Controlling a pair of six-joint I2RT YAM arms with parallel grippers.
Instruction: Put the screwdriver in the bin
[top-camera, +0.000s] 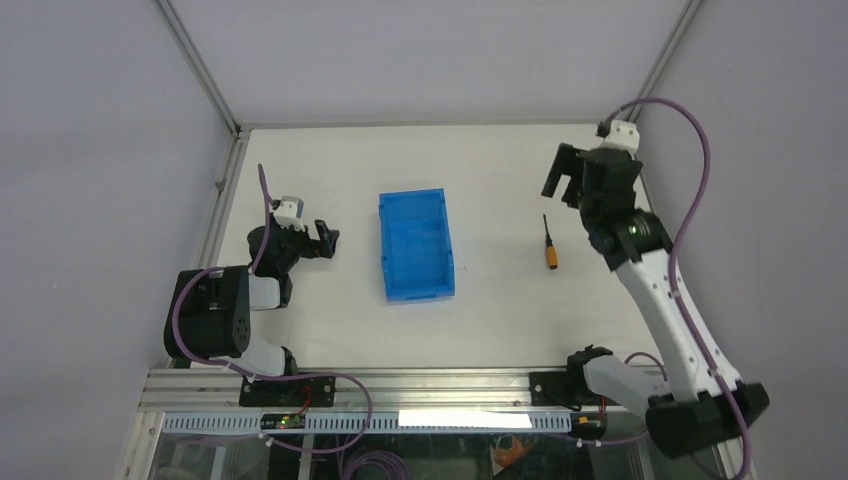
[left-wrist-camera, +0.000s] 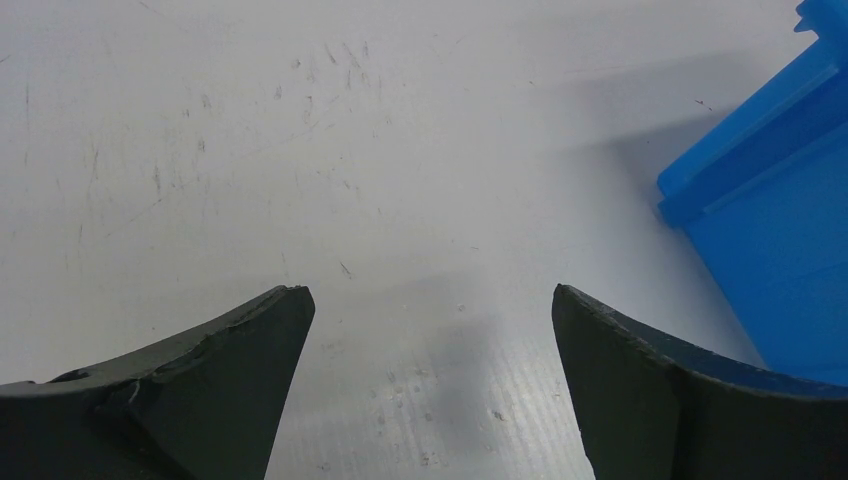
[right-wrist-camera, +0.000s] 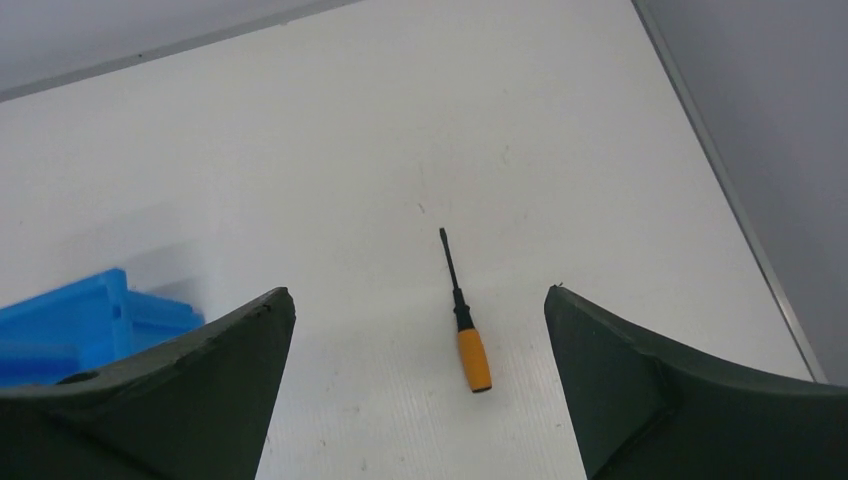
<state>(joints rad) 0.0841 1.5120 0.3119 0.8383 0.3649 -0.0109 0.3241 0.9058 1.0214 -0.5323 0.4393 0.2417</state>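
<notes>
- Screwdriver (right-wrist-camera: 462, 315): likely light, rigid; take by orange handle; thin shaft would slip.
- My right gripper (right-wrist-camera: 417, 300), left gripper (left-wrist-camera: 430, 292): jaws wide apart; holding nothing.

The worktop (left-wrist-camera: 400, 150) is showing a matt white face, scuffed with fine scratches and faintly ribbed like fluted plastic sheet. The bin (top-camera: 416, 245) is looking like smooth bright blue plastic, catching a soft sheen on its walls. The screwdriver (right-wrist-camera: 461, 310) is showing a smooth, plastic-looking orange handle and a dark, dull shaft. The left gripper (left-wrist-camera: 430, 295) and right gripper (right-wrist-camera: 418, 292) are appearing dark and matt, their finger edges rough and slightly chipped. A rail (top-camera: 222, 200) along the worktop's left edge is looking like pale metal.
</notes>
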